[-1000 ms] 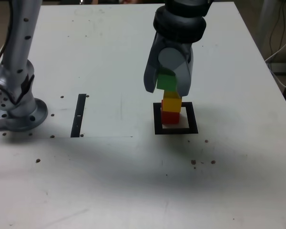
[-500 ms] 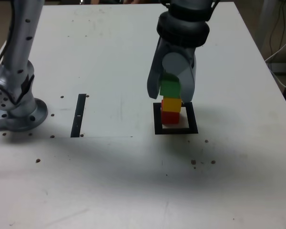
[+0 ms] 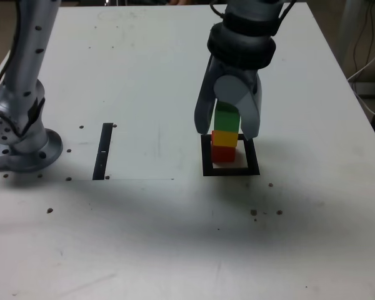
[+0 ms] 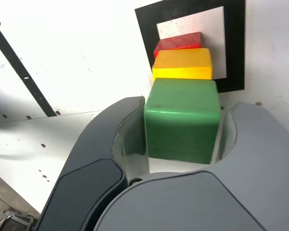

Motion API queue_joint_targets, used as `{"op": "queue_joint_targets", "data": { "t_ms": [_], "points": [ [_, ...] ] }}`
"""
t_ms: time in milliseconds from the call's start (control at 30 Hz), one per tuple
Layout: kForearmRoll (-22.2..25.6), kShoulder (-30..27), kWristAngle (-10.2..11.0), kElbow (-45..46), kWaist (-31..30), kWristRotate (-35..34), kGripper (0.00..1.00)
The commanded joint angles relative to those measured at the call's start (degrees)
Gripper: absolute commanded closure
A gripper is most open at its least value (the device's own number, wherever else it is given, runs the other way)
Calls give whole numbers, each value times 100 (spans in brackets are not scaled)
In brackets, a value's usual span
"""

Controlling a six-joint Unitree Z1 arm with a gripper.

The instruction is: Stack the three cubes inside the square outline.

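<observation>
Clearly the last step of the stack is in hand: the green cube [image 3: 226, 119] sits between the jaws of the claw [image 3: 228, 130], right over the yellow cube [image 3: 224, 138], which rests on the red cube [image 3: 223, 153] inside the square outline [image 3: 230, 170] on the worktop [image 3: 175, 225]. In the exterior view the green cube's underside appears to meet the yellow one's top, though whether its weight is fully down cannot be told. In the wrist view the jaws flank the green cube [image 4: 182, 118] on both sides, with a sliver of pale gap showing on one flank, so the claw [image 4: 183, 144] seems to be letting go of it. The yellow cube [image 4: 183, 63] and red cube [image 4: 179, 41] line up beyond it, the red one resting on the pale centre of the square outline [image 4: 236, 48]. As I judge it, the next move calls for lifting straight up, since any sideways brush could topple the narrow tower. The black strip [image 3: 104, 150] lies well apart, toward the exterior view's left.
</observation>
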Motion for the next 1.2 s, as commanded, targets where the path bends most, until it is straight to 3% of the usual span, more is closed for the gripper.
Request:
{"op": "queue_joint_targets", "data": {
  "t_ms": [0, 300, 600, 767, 1000, 1167],
  "points": [
    [-12, -14, 35, -8, 4, 11, 1],
    [39, -281, 106, -7, 4, 118, 1],
    [179, -1058, 187, 206, 4, 396, 0],
    [214, -1529, 285, 774, 3, 445, 0],
    [155, -2073, 238, 1873, 3, 452, 0],
    [-141, -2385, 166, 2586, 3, 378, 0]
  ]
}}
